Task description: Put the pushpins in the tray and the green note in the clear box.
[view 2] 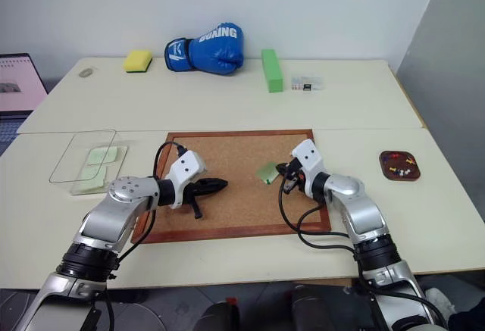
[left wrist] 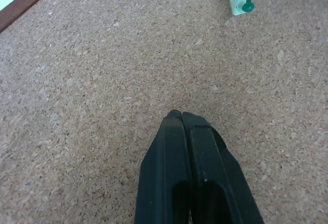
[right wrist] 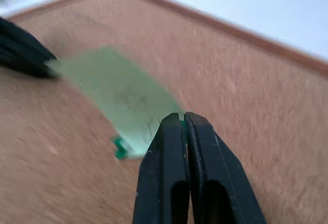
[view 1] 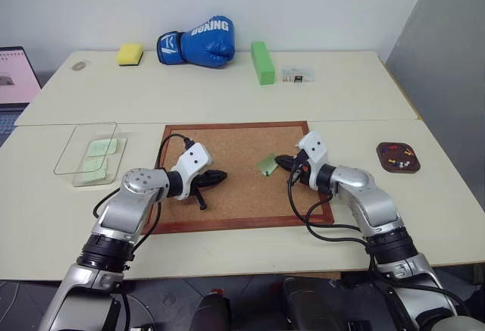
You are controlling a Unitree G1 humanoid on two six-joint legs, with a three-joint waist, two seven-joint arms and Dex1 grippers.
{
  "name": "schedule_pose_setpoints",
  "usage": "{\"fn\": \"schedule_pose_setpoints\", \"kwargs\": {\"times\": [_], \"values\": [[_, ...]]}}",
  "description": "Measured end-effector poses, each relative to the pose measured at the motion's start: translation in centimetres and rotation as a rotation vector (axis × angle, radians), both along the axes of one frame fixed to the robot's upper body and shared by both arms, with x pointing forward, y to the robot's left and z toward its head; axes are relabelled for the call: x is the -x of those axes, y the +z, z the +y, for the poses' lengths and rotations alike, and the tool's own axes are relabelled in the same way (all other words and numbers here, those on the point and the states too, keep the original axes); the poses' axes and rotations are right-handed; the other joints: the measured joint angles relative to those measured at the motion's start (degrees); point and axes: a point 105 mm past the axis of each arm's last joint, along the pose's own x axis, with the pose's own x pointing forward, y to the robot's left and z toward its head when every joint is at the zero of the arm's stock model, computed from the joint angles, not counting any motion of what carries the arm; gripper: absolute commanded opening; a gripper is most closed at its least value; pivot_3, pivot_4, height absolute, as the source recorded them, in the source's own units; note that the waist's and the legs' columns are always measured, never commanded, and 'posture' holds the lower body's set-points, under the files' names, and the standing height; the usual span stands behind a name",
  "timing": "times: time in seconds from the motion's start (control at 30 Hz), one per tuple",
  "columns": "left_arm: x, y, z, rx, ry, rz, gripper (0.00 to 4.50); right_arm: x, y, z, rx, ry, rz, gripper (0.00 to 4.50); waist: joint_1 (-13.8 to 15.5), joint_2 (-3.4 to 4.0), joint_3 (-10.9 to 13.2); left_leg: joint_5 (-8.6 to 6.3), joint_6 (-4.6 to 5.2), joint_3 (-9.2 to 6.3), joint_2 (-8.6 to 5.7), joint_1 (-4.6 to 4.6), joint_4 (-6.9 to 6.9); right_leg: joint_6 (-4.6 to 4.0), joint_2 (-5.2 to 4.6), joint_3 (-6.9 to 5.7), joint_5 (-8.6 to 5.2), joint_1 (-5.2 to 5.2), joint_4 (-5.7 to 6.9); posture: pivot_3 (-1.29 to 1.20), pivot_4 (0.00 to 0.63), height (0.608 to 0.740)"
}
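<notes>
The right gripper [right wrist: 183, 117] is pinched closed on a green pushpin at one corner of the green note [right wrist: 120, 93], over the corkboard [view 1: 235, 142]. The note's far part is blurred, and whether the sheet is clear of the cork is hard to tell. Another green pushpin [right wrist: 120, 148] sits at the note's near corner, just beside the fingertips; its point is hidden. Across the note from this gripper, the left gripper [left wrist: 180, 116] hovers low over bare cork with its fingers pressed together, holding nothing. Well off to the right gripper's outer side is the brown tray [view 1: 398, 157] with tiny pins in it, too small to count. Beyond the left gripper, past the board's edge, lies the clear box [view 1: 89, 149], pale green slips showing through it.
</notes>
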Motion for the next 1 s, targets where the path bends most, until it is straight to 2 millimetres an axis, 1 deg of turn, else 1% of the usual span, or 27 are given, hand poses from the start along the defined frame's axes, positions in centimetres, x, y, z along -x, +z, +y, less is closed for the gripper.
{"fn": "schedule_pose_setpoints", "kwargs": {"times": [0.1,0.23,0.33,0.37,0.43,0.53,0.57,0.63,0.7,0.73,0.77,0.83,0.87,0.9,0.93,1.0], "values": [[0.0,0.0,0.0,0.0,0.001,0.001,0.0,-0.2,0.3,-0.6,-0.005,-0.022,-0.004,0.06,0.0,0.0,0.0,0.0,0.0,0.01,0.0,0.01,0.0,0.0,0.0,0.01,0.0,0.0,0.0,0.0,0.15,0.74],[0.0,0.0,0.0,0.0,0.001,0.001,0.0,-0.3,0.5,-1.0,-0.012,-0.042,0.0,0.06,0.0,0.0,0.0,0.0,0.0,0.01,0.0,0.01,0.0,0.0,0.0,0.01,0.0,0.0,0.0,0.0,0.15,0.74],[0.0,0.0,0.0,0.0,0.0,0.001,0.0,-0.4,1.0,-1.5,-0.028,-0.061,-0.009,0.06,0.0,0.0,0.0,0.0,0.0,0.01,0.0,0.0,0.0,0.0,0.0,0.01,0.0,0.0,0.0,0.0,0.15,0.74],[0.0,0.0,0.0,0.0,0.0,0.001,0.0,-0.5,1.2,-1.8,-0.031,-0.073,-0.014,0.06,0.0,0.0,0.0,0.0,0.0,0.01,0.0,0.0,0.0,0.0,0.0,0.01,0.0,0.0,0.0,0.0,0.15,0.74],[0.0,0.0,0.0,0.0,0.0,0.001,0.0,-0.9,1.7,-3.0,-0.035,-0.132,-0.032,0.06,0.0,0.0,0.0,0.0,0.0,0.01,0.0,0.0,0.0,0.0,0.0,0.01,0.0,0.0,-0.01,0.0,0.15,0.74],[0.0,0.0,0.0,0.0,0.0,0.001,0.0,-1.9,2.5,-6.2,-0.032,-0.305,-0.07,0.06,0.0,0.0,0.0,0.0,0.0,0.02,0.0,0.0,-0.01,0.0,0.0,0.02,0.0,0.0,-0.01,0.0,0.15,0.74],[0.0,0.0,0.0,0.0,0.0,0.001,0.0,-2.4,2.9,-7.9,-0.032,-0.406,-0.091,0.06,0.0,0.0,0.0,0.0,0.0,0.01,0.0,0.0,-0.01,0.0,0.0,0.01,0.0,0.0,-0.01,0.0,0.15,0.74],[0.0,0.0,0.0,0.0,0.0,0.002,0.0,-2.8,3.6,-10.4,-0.04,-0.548,-0.123,0.06,0.0,0.0,0.0,0.0,0.0,0.02,0.0,0.0,-0.01,0.0,0.0,0.03,0.0,0.0,-0.01,0.0,0.15,0.74],[0.0,0.0,0.0,0.0,0.0,0.002,0.0,-3.0,4.1,-12.5,-0.052,-0.665,-0.142,0.06,0.0,0.0,0.0,0.0,0.0,0.03,0.0,0.0,-0.01,0.0,0.0,0.03,0.0,0.0,-0.01,0.0,0.15,0.74],[0.0,0.0,0.0,0.001,-0.001,0.001,0.0,-3.0,4.2,-14.1,-0.061,-0.752,-0.146,0.06,0.0,0.0,0.0,0.0,0.0,0.04,0.0,0.0,-0.01,0.0,0.0,0.04,0.0,0.0,-0.01,0.0,0.15,0.74],[0.0,0.0,0.0,0.001,-0.002,0.001,0.0,-3.1,4.3,-15.8,-0.071,-0.839,-0.142,0.06,0.0,0.0,0.0,0.0,0.0,0.04,-0.01,0.0,-0.01,0.0,-0.01,0.04,0.0,0.0,-0.02,0.0,0.15,0.74],[0.0,0.0,0.0,0.001,-0.003,0.001,0.0,-3.0,4.2,-18.3,-0.085,-0.955,-0.134,0.06,0.0,0.0,0.0,0.0,0.0,0.06,-0.01,0.0,-0.01,0.0,-0.01,0.06,0.0,0.0,-0.02,0.0,0.15,0.74],[0.1,0.0,0.0,0.0,-0.004,0.002,0.0,-2.8,4.0,-20.0,-0.096,-1.03,-0.123,0.06,0.0,0.0,0.0,0.0,0.01,0.07,-0.01,0.01,-0.04,0.0,-0.01,0.07,0.0,0.0,-0.03,0.0,0.15,0.74],[0.0,0.0,0.0,0.0,-0.004,0.002,0.0,-2.7,3.9,-20.7,-0.104,-1.066,-0.114,0.06,0.0,0.0,0.0,0.0,0.01,0.07,-0.01,0.01,-0.04,0.0,-0.01,0.07,0.0,0.0,-0.03,0.0,0.15,0.74],[0.0,0.0,0.0,0.0,-0.003,0.003,0.0,-2.5,3.6,-21.9,-0.118,-1.127,-0.096,0.06,0.0,0.0,0.0,0.0,0.01,0.07,-0.01,0.01,-0.04,0.0,-0.01,0.07,0.0,0.0,-0.03,0.0,0.15,0.74],[0.0,0.0,0.0,0.0,-0.003,0.003,0.0,-2.2,3.0,-23.3,-0.135,-1.205,-0.059,0.06,0.0,0.0,0.0,0.0,0.01,0.08,-0.02,0.01,-0.03,0.0,-0.01,0.08,0.0,0.01,-0.02,0.0,0.15,0.74]]}}
